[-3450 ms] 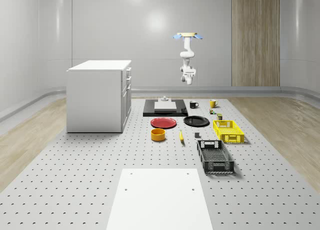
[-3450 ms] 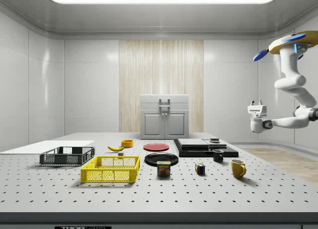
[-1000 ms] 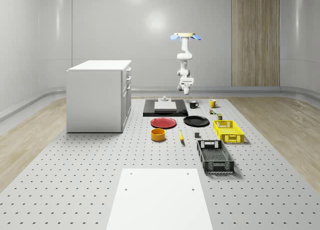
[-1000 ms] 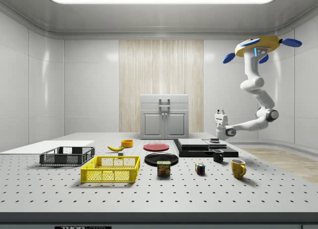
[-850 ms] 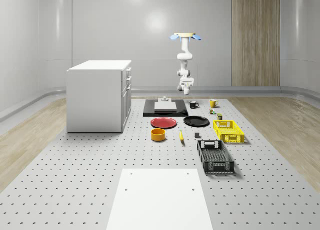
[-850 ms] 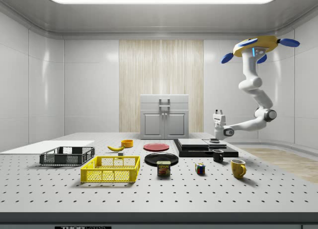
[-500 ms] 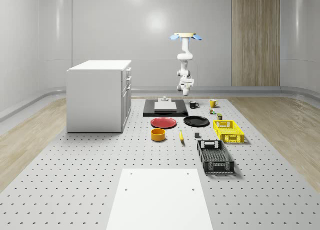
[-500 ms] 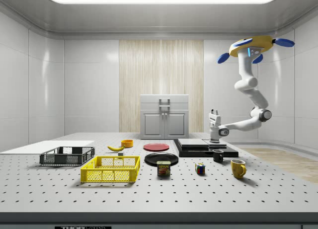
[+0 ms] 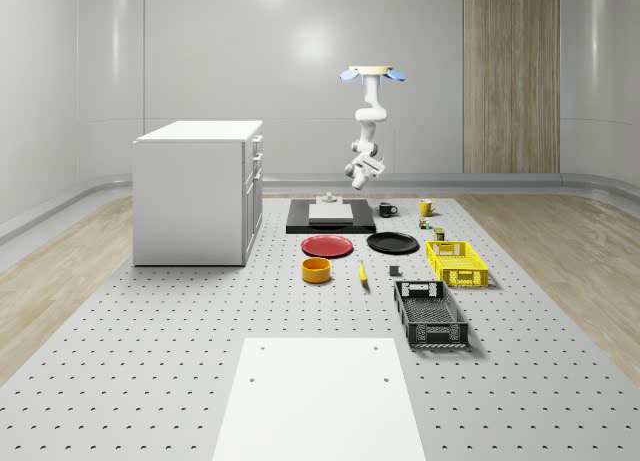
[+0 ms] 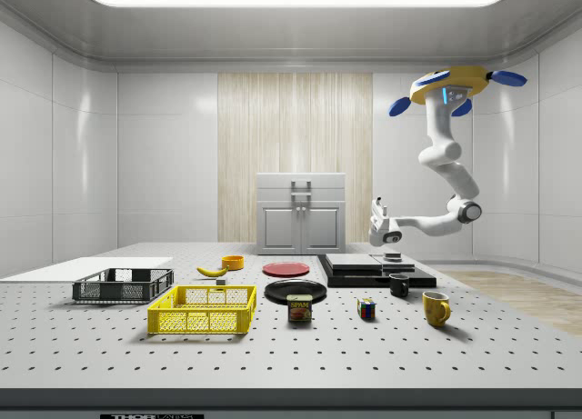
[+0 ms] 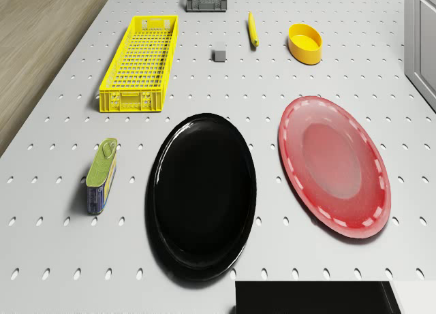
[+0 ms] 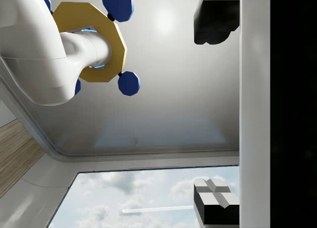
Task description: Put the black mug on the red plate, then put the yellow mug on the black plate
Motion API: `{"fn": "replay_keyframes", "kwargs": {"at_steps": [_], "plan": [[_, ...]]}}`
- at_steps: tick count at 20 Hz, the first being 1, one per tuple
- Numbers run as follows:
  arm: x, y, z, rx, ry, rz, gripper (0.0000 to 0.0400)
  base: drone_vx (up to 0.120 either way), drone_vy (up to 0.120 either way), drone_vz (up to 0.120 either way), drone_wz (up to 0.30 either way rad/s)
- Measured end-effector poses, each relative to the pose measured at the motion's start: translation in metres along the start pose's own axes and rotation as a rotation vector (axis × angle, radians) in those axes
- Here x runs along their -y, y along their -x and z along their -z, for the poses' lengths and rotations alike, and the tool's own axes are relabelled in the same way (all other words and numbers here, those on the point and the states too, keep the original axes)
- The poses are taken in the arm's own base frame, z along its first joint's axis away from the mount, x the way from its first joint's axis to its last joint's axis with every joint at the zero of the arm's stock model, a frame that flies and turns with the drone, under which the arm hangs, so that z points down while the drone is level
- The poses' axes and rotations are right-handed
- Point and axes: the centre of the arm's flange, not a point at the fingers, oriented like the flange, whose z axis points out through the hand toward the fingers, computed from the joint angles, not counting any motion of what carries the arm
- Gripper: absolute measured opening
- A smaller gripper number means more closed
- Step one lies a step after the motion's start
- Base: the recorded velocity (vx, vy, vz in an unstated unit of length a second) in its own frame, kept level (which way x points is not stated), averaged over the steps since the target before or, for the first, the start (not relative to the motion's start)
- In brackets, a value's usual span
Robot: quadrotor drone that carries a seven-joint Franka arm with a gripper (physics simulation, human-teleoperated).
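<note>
Two mugs sit untouched on the table [image 9: 150, 381], so neither placement has begun. The black mug [image 10: 399, 285] stands upright right of centre in the side view, just beside the black slab [image 10: 364, 270]. The yellow mug [image 10: 436, 308] is a little further right and nearer the camera. Both plates lie bare just left of the mugs in that view: the red plate [image 11: 334, 167] and the black plate [image 11: 201, 195] side by side, close but apart.

My drone [image 10: 450, 84] hovers high in the upper right of the side view, over the slab end of the table. My gripper [image 10: 379, 226] hangs in the air above the slab, up and to the left of the black mug, well clear of it. In the wrist view its fingers [image 12: 213, 20] look spread wide with nothing between them, though the camera is tilted toward the ceiling, so I hold that loosely.

I judge the black mug to be rigid, light and glossy, so it may slip or tip. Its handle looks too small to catch. I would come straight down and pinch the rim wall on the side away from the handle, one finger inside and one outside.
</note>
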Motion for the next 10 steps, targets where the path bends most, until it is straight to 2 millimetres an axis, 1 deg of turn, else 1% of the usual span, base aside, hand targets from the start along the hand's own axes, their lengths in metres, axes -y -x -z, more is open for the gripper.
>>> {"fn": "replay_keyframes", "kwargs": {"at_steps": [2, 4, 5, 7, 10], "plan": [[0.017, 0.017, -0.003, -0.173, 0.172, 0.005, 0.0400, 0.000, 0.000, -0.120, 0.000], [0.036, 0.037, -0.015, -0.385, 0.384, 0.012, 0.0400, 0.000, 0.000, -0.120, 0.000], [0.045, 0.046, -0.025, -0.502, 0.502, 0.015, 0.0400, 0.000, 0.000, -0.120, 0.000], [0.060, 0.062, -0.052, -0.747, 0.748, 0.023, 0.0400, 0.000, 0.000, -0.120, 0.000], [0.068, 0.071, -0.097, -1.086, 1.089, 0.032, 0.0400, 0.000, 0.000, -0.120, 0.000]]}}
